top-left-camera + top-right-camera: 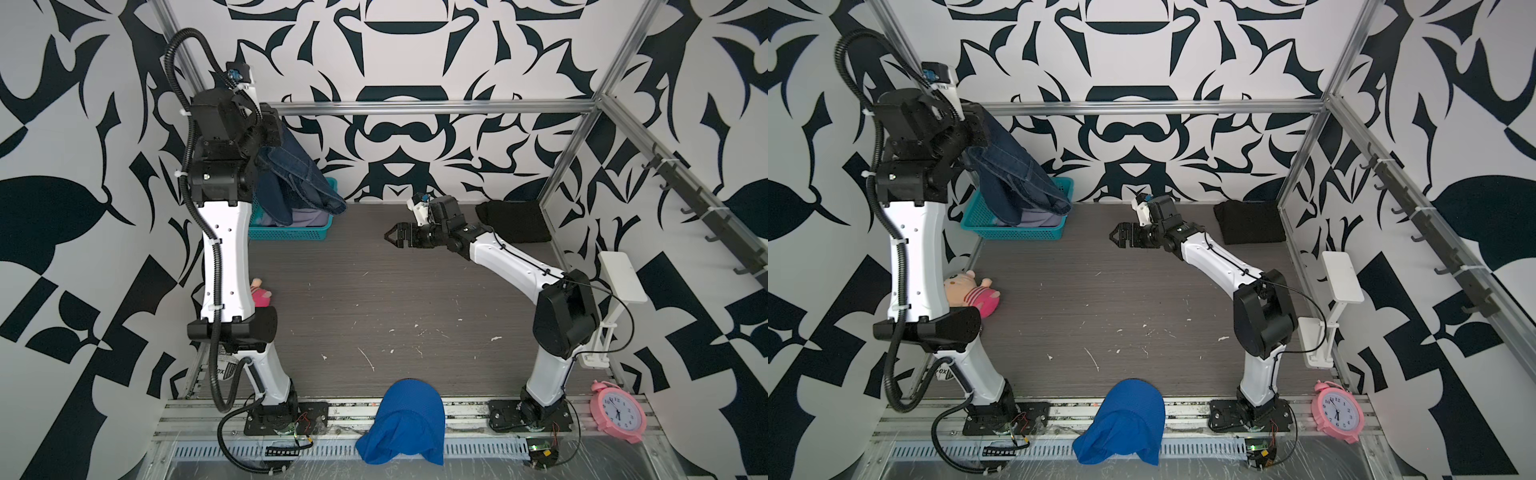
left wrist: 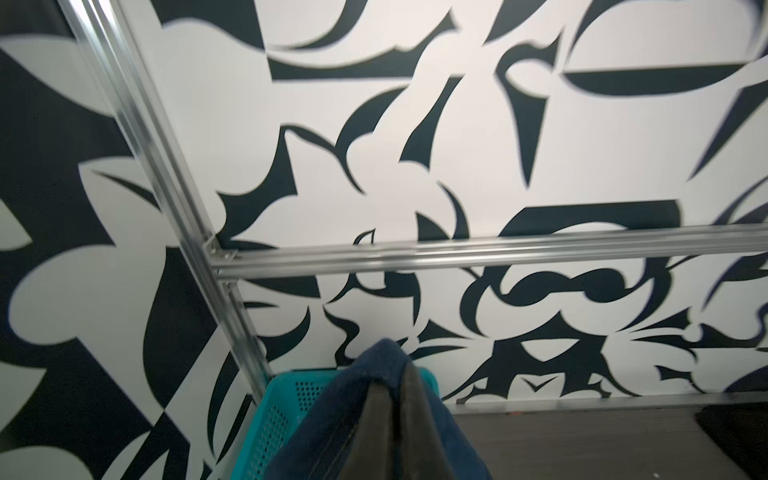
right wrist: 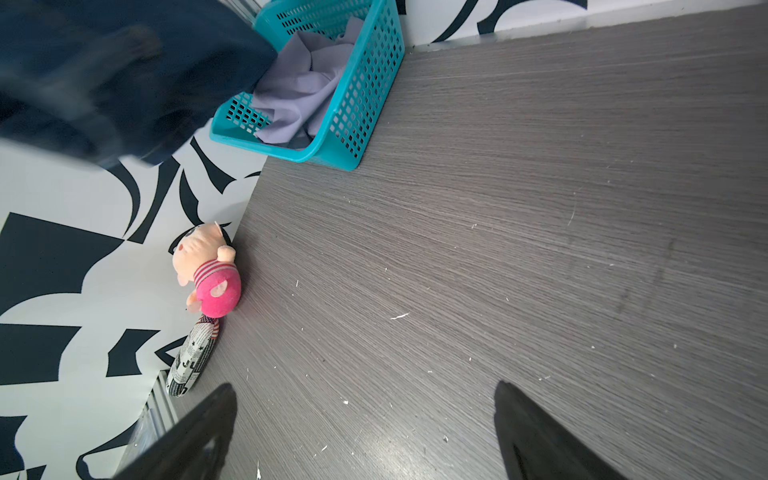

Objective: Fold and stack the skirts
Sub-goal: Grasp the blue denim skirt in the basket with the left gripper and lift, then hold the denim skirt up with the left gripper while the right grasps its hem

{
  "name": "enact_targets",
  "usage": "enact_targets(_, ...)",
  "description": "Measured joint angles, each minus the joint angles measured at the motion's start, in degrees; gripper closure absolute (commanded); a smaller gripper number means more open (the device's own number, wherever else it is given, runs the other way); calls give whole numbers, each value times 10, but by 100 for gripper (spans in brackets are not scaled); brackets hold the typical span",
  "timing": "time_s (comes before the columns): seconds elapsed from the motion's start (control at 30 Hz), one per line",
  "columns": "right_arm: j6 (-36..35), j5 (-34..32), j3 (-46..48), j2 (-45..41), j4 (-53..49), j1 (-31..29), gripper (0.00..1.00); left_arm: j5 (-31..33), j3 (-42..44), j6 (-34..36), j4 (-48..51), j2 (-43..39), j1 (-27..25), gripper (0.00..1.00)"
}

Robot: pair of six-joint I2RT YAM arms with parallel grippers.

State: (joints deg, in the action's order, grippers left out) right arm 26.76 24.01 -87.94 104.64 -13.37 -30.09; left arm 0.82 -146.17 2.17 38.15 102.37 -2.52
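The left arm (image 1: 235, 257) and right arm (image 1: 511, 259) have white shells and black joints. A ribbed black conduit (image 1: 218, 278), zip-tied, runs along the left one. The right hand (image 1: 390, 236) is black with a white bracket on top.

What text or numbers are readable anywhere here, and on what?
"12": dial of the pink round alarm clock; the other numerals are too small to read.
"ex": black-and-white printed pouch behind the left arm; the rest is hidden.
Other newsprint lettering on the black-and-white printed pouch: too blurred to read.
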Motion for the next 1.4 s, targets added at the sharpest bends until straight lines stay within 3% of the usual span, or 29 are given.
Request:
enact_targets(0.3,-17,-73,72,-112,5,4,1,-87,71,-19,-27,-119,-115,100)
enact_targets(0.43,-32,-114,133,-195,14,15,1,-123,205,-30,-52,-198,-155,100)
enact_targets(0.67,-45,-147,225,-320,19,77,1,-161,511,-83,-115,-322,-171,100)
enact_targets(0.77,-45,-147,246,-340,12,109,1,-164,562,-104,-125,-292,-178,100)
enact_targets(0.87,-45,-139,256,-341,7,130,3,-165,547,-120,-137,-202,-184,100)
enact_targets(1.1,-52,-39,325,-348,67,116,18,-144,504,-142,-156,-16,-229,100)
enact_targets(1.27,-79,-25,378,-355,106,54,20,-136,487,-153,-164,10,-250,100)
enact_targets(1.4,-82,-21,391,-334,133,46,21,-123,487,-153,-176,0,-248,100)
